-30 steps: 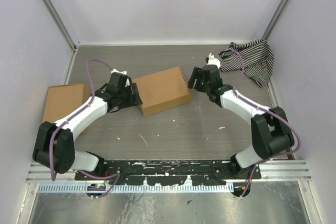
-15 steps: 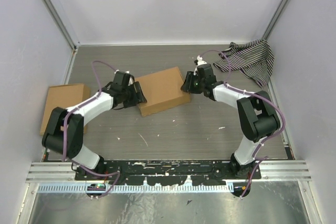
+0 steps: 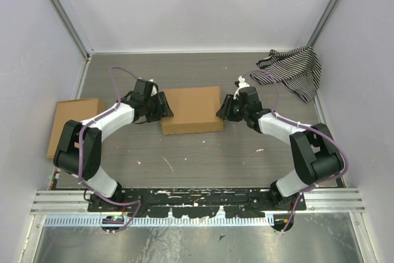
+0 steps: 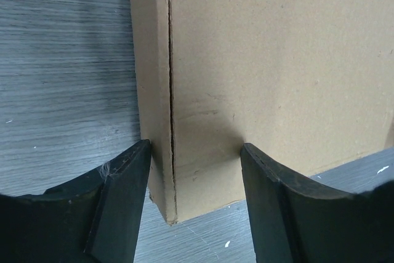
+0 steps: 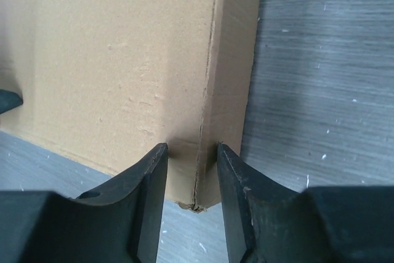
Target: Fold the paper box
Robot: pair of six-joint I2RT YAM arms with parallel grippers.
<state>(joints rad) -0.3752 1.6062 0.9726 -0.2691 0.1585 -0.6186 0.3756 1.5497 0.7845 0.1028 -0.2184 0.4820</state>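
Observation:
The paper box (image 3: 191,109) lies closed and flat on the grey table, its edges square to the view. My left gripper (image 3: 166,108) is at its left end. In the left wrist view the jaws (image 4: 194,173) stand wide open and straddle a near corner of the box (image 4: 265,60). One finger (image 4: 123,195) is against the narrow side wall. My right gripper (image 3: 223,109) is at the box's right end. In the right wrist view its jaws (image 5: 192,158) are drawn close around a frayed corner of the box (image 5: 117,60), touching it on both sides.
A second, narrower brown cardboard piece (image 3: 71,124) lies at the left edge by the wall. A black-and-white striped cloth (image 3: 292,72) is bunched in the back right corner. White walls and metal posts close in the table on three sides.
The box has turned from a tilted lie to square and has shifted a little toward the front. Both grippers have moved with it and stayed at its two ends.

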